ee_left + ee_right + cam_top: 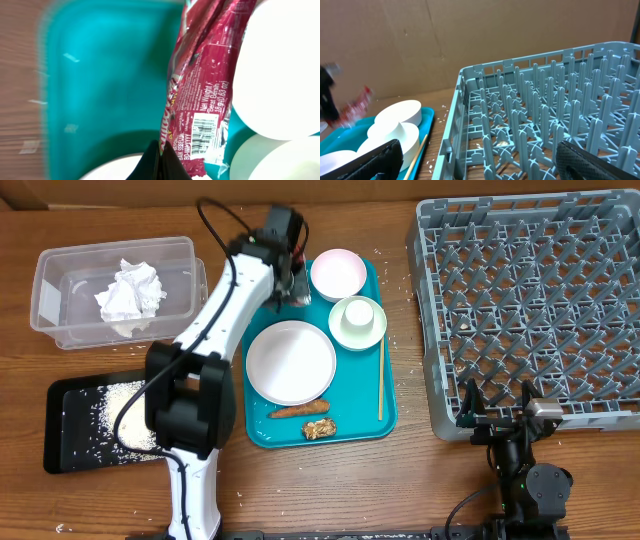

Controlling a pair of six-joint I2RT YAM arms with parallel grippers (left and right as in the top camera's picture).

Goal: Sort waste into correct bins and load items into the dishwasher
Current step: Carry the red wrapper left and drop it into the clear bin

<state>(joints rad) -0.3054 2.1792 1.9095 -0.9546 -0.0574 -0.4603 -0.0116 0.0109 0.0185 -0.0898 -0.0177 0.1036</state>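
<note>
Well left of the teal tray [362,385], the clear tub [50,290] is sitting on the worktop [300,490] with the crumpled napkin [130,292] lying inside it; also left of the teal tray but nearer, the black tray [70,442] is holding scattered rice [120,405]; the left arm [215,315] is reaching over the teal tray's far left corner, and the left jaws are pinching shut on the red wrapper [200,85], just beside the pink bowl [338,274]; on the teal tray the white plate [290,362] is lying in the middle, the carrot stick [300,409] and the brown lump [320,429] are lying along its near edge, and the green bowl [357,322] is sitting toward its right side; right of the teal tray the grey rack [540,300] is standing; the right jaws are gaping wide and holding nothing at the rack's near edge, well right of the teal tray.
</note>
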